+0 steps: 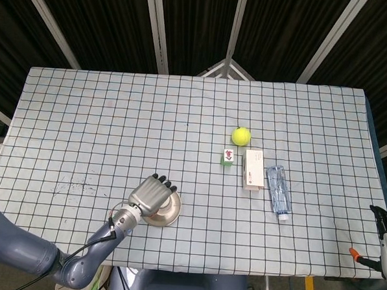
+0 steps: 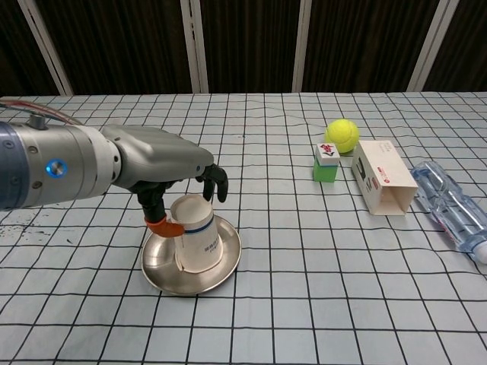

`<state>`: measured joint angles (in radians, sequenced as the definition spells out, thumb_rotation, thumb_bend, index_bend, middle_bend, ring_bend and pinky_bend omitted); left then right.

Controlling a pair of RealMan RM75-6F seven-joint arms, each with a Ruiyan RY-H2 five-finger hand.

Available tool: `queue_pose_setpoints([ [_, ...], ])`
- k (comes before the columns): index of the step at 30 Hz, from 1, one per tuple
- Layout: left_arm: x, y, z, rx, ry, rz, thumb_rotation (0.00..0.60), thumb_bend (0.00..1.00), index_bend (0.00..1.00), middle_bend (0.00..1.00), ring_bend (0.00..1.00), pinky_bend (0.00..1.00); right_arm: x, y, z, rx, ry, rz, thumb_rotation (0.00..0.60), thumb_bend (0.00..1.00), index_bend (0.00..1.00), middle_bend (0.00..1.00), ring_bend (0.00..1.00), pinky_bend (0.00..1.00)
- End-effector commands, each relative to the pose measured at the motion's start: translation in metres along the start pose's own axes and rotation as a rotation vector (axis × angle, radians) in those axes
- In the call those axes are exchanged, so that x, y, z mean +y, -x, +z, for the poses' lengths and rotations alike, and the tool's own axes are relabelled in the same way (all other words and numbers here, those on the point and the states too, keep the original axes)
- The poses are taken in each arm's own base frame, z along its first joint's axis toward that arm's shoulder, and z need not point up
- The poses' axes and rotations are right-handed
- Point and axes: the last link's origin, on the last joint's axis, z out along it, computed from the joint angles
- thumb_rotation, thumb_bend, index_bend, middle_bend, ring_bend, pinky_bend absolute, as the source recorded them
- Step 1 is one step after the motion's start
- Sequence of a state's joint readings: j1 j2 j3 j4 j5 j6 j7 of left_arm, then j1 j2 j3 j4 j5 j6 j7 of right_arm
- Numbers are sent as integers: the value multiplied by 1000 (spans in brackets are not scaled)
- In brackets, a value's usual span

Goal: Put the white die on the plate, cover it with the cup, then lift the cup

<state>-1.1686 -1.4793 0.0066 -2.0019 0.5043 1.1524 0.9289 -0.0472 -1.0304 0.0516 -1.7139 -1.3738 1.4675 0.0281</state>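
A white paper cup (image 2: pixel 196 245) with a blue ring stands upside down on the round metal plate (image 2: pixel 228 262), leaning a little. My left hand (image 2: pixel 163 171) reaches over it from the left and grips it between thumb and fingers. In the head view the left hand (image 1: pixel 150 196) covers the cup, and much of the plate's (image 1: pixel 172 213) right and lower part shows. No white die is visible in either view. My right hand (image 1: pixel 385 226) shows only partly at the table's right edge, far from the plate.
A yellow tennis ball (image 2: pixel 342 134), a green-and-white tile block (image 2: pixel 326 162), a white carton (image 2: pixel 383 176) and a lying clear bottle (image 2: pixel 450 205) sit to the right of the plate. The checked tablecloth (image 1: pixel 117 115) covers the table.
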Motion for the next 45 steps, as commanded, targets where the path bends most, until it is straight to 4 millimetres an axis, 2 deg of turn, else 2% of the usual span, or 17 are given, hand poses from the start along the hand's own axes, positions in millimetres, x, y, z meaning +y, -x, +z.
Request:
queue_pose_setpoints([
  [1, -1, 0, -1, 1, 2, -1, 600, 486, 315, 306, 198, 236, 0, 0, 0, -1, 0, 1, 600, 41, 108, 125, 116, 36],
  [13, -5, 3, -2, -9, -13, 7, 600, 492, 344, 321, 202, 238, 0, 0, 0, -2, 3, 2, 600, 41, 108, 125, 116, 36],
  [32, -7, 5, 0, 19, -21, 4, 600, 560, 428, 393, 245, 266, 0, -1, 0, 0, 4, 11, 600, 41, 108, 125, 116, 36],
  [45, -16, 1, 3, 70, -54, 42, 600, 560, 442, 389, 245, 265, -1, 0, 0, -9, 0, 9, 600, 42, 107, 124, 116, 36],
])
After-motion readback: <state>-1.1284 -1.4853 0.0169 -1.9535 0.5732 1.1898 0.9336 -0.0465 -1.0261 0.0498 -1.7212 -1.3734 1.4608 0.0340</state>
